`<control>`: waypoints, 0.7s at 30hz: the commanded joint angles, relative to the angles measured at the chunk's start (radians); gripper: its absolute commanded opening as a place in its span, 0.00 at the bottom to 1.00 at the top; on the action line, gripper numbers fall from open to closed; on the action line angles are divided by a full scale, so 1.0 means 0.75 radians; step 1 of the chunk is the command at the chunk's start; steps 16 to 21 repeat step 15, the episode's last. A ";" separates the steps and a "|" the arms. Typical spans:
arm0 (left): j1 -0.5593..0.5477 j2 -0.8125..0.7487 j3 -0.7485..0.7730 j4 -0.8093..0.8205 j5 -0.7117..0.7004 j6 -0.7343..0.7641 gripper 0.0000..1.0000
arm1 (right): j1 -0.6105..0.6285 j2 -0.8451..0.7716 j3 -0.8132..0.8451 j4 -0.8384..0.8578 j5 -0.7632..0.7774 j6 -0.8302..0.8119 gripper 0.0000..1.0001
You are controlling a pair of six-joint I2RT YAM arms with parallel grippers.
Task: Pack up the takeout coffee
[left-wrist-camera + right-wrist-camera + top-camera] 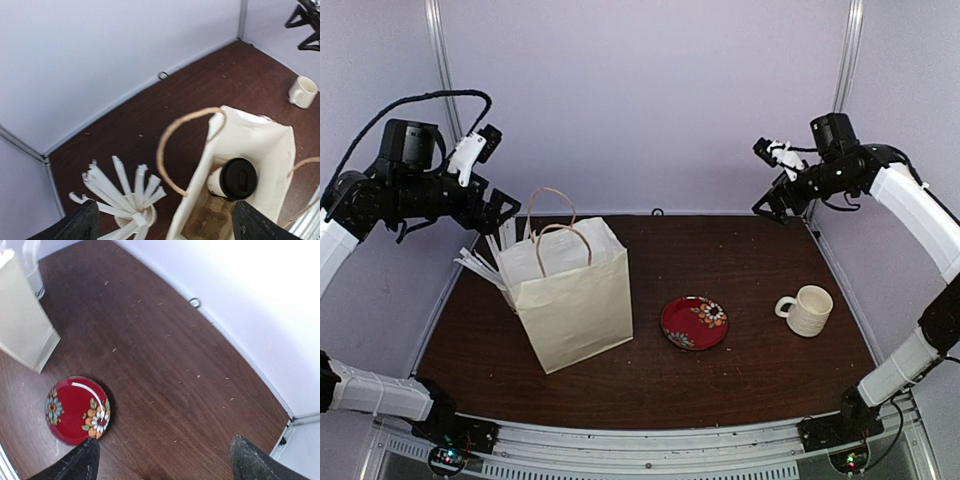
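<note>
Looks basically done. The takeout coffee cup (pixel 216 183) lies on its side inside the paper bag (pixel 575 310) with the black lid (pixel 239 178) in place. It is low in the bag, close to one side wall, under the handle loop. The bag stands open on the left half of the tabletop (pixel 750 255).

The left pincer (pixel 165 204) hovers above the bag mouth with jaws wide and nothing in them. The right pincer (pixel 162 442) is up at the far right, well apart from the bag, also wide and empty.

What's left, my guess: just pulling the arms clear. Nothing else of the coffee is outside the bag.

Cup look: white paper, and only a sliver of its wall shows beside the lid, so no print is visible from here. The lid is round and glossy black with a raised rim, and it faces sideways.

The stick-filled cup (pixel 125 207) is outside the bag, just beside it on the far left. The red plate (pixel 694 322) and mug (pixel 807 310) are to the right.
</note>
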 commanded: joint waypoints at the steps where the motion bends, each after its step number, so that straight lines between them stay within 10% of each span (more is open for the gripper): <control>1: -0.002 -0.061 -0.058 0.318 -0.497 0.090 0.98 | -0.070 -0.069 0.145 0.005 0.178 0.222 0.99; 7: 0.051 -0.069 -0.217 0.568 -0.857 -0.008 0.98 | -0.083 -0.163 0.127 0.173 0.577 0.495 0.99; 21: 0.150 0.023 -0.251 0.506 -0.731 -0.172 0.98 | -0.085 -0.260 0.017 0.218 0.636 0.531 0.99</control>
